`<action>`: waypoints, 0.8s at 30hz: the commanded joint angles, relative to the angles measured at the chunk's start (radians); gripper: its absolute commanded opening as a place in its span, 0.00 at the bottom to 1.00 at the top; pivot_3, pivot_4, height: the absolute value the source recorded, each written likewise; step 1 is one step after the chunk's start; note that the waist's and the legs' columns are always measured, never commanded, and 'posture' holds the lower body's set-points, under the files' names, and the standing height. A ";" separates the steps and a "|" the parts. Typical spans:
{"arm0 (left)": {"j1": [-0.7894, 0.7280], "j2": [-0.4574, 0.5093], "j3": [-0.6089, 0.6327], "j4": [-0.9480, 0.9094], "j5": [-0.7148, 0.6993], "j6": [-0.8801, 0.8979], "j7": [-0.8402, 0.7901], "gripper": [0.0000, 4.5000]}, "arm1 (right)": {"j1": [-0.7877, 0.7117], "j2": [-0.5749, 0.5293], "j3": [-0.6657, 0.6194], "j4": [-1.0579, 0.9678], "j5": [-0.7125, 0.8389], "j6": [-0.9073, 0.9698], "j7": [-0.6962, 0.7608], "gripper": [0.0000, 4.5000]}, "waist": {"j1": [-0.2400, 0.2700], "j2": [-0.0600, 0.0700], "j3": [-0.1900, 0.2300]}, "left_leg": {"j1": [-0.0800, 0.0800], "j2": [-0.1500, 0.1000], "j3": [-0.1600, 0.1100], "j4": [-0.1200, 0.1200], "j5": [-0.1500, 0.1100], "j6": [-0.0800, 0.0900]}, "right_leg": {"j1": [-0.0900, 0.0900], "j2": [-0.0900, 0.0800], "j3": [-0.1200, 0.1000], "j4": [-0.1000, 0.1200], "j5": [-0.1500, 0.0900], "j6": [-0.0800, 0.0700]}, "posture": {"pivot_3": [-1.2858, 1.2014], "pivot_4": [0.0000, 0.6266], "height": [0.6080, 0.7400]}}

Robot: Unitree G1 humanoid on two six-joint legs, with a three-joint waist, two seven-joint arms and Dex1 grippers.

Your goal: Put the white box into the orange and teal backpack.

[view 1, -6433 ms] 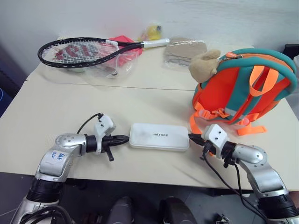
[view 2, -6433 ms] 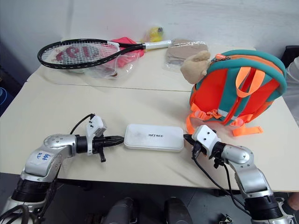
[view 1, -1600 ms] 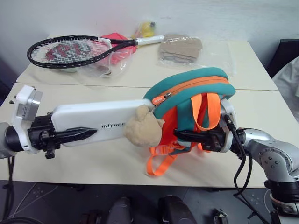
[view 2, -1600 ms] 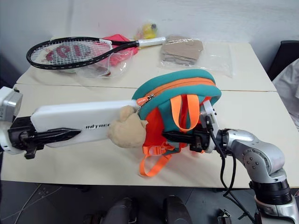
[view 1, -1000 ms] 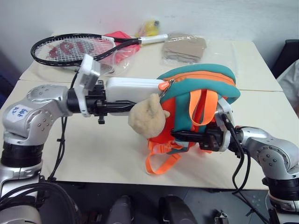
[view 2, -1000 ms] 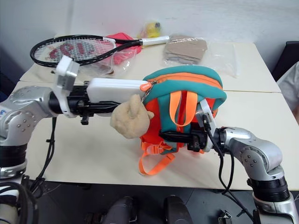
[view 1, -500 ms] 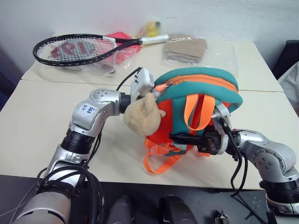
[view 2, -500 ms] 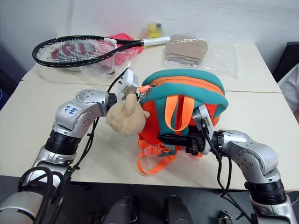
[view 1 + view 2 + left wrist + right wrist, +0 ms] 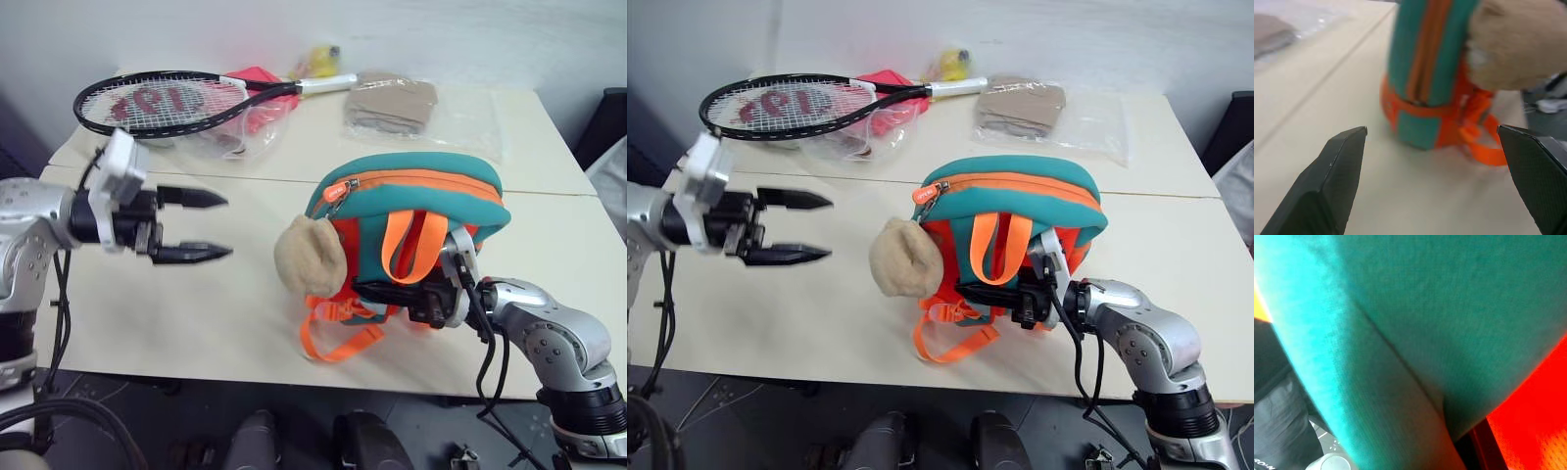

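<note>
Standing upright on the counter [image 9: 196,304], the orange and teal backpack [image 9: 411,220] is gripped low on its front by the right gripper [image 9: 377,290], fingers clenched. The left gripper [image 9: 206,225] hovers well to its left, fingers spread wide, empty. I cannot see the white box.

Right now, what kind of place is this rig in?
Probably an indoor lab or office test space, not a home. Two plain beige tables are pushed together against a bare white wall, and loose props lie on them: a racket, bagged items and a backpack.
</note>
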 commanded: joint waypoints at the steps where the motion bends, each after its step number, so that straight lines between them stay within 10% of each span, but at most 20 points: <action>1: -0.004 -0.089 0.028 -0.177 -0.106 0.042 0.132 0.99 | -0.005 -0.001 0.011 0.012 -0.013 -0.011 0.018 0.00 | 0.003 0.000 0.000 | 0.000 -0.001 -0.002 0.001 0.000 0.001 | 0.001 -0.001 0.000 0.000 0.000 0.000 | 0.52 0.24 1.00; 9: 0.003 -0.254 -0.092 -0.273 -0.067 0.040 0.319 0.99 | -0.021 -0.004 0.024 0.041 -0.037 -0.023 0.050 0.00 | -0.011 0.000 0.000 | 0.001 0.001 -0.002 -0.001 0.002 -0.003 | 0.001 0.003 0.000 0.002 0.000 0.001 | 0.52 0.24 1.00; 24: -0.009 -0.134 0.085 -0.041 -0.037 -0.006 0.312 0.17 | -0.020 0.019 0.002 0.034 -0.035 -0.025 0.010 0.00 | -0.009 0.000 0.000 | 0.001 0.001 -0.002 -0.001 0.002 -0.003 | 0.000 0.003 0.000 0.002 0.000 0.000 | 0.52 0.24 1.00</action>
